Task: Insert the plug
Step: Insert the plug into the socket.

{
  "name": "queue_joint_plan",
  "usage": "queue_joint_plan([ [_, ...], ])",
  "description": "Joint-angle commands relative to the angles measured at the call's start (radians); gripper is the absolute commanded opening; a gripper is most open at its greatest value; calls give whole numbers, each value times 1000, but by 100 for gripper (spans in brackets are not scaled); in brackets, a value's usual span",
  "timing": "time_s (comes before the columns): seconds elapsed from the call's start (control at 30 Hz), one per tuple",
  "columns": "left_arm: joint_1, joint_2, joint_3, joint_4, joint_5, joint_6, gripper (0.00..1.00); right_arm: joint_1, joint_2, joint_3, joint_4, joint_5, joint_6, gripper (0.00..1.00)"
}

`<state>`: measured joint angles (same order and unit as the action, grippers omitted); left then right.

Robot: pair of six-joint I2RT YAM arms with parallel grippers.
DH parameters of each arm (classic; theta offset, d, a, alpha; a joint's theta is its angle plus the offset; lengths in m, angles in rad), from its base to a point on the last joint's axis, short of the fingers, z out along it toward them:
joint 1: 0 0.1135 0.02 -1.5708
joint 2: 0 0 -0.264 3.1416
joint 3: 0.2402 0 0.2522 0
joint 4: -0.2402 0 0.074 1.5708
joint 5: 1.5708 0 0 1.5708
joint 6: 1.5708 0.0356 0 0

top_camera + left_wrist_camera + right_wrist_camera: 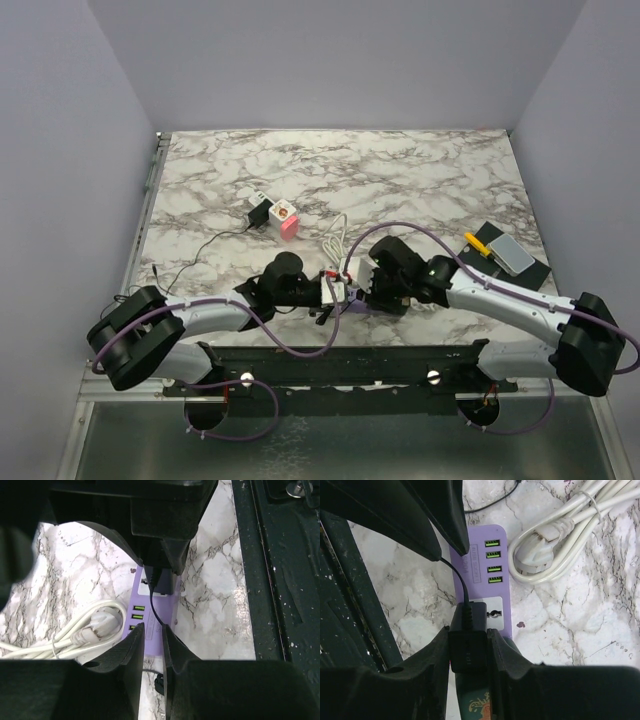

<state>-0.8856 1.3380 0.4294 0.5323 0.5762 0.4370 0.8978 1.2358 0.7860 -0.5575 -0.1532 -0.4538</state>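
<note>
Not much to read here. The purple strip (480, 535) has a faint line of print along its edge, too blurry to make out. There's also an orange and teal sticker low down between the right fingers, and I can't read that either. No brand that I can see.

The plug (467, 655) is a plain black boxy block with a thin black cord (461, 582) coming out of its top. It sits on the strip's white socket panel (496, 612), just past the row of four green USB ports (491, 562). I can't tell if the pins are fully in.

The right gripper (468, 634) is clamped on the plug, one finger on each side. The left gripper (152, 628) is nearly closed over the USB end of the strip, and the cord runs into the narrow gap. I honestly can't say if it's pinching the cord or not.

A bundled white cable (555, 540) lies right beside the strip. All of this is at the near middle of the marble table (400, 170).
</note>
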Motion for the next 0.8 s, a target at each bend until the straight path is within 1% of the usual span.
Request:
queue_joint_plan([
  [0.0, -28, -7, -4, -78, -70, 19, 21, 38, 58, 46, -28, -45, -56, 19],
  [0.07, -26, -20, -2, -93, -91, 25, 21, 38, 79, 57, -50, -50, -70, 10],
  [0.13, -22, -32, -1, -110, -111, 32, 22, 38, 107, 74, -76, -53, -87, 6],
  [0.27, -11, -66, 0, -155, -128, 37, 23, 38, 146, 98, -99, -72, -92, 5],
  [0.4, -2, -104, 9, -201, -139, 46, 31, 38, 172, 101, -112, -83, -93, 4],
  [0.53, 8, -141, 37, -269, -155, 46, 41, 38, 178, 87, -102, -82, -89, 4],
  [0.6, 17, -161, 48, -298, -164, 45, 49, 38, 185, 86, -98, -78, -91, 8],
  [0.63, 22, -173, 51, -309, -170, 44, 54, 38, 186, 86, -96, -77, -93, 12],
  [0.67, 28, -184, 56, -325, -174, 43, 59, 38, 185, 84, -91, -71, -90, 21],
  [0.7, 35, -196, 60, -343, -173, 43, 66, 38, 182, 83, -86, -63, -86, 27],
  [0.73, 43, -208, 65, -362, -172, 45, 74, 38, 175, 82, -75, -50, -79, 31],
  [0.77, 50, -219, 69, -383, -169, 50, 79, 38, 166, 83, -65, -40, -72, 33],
])
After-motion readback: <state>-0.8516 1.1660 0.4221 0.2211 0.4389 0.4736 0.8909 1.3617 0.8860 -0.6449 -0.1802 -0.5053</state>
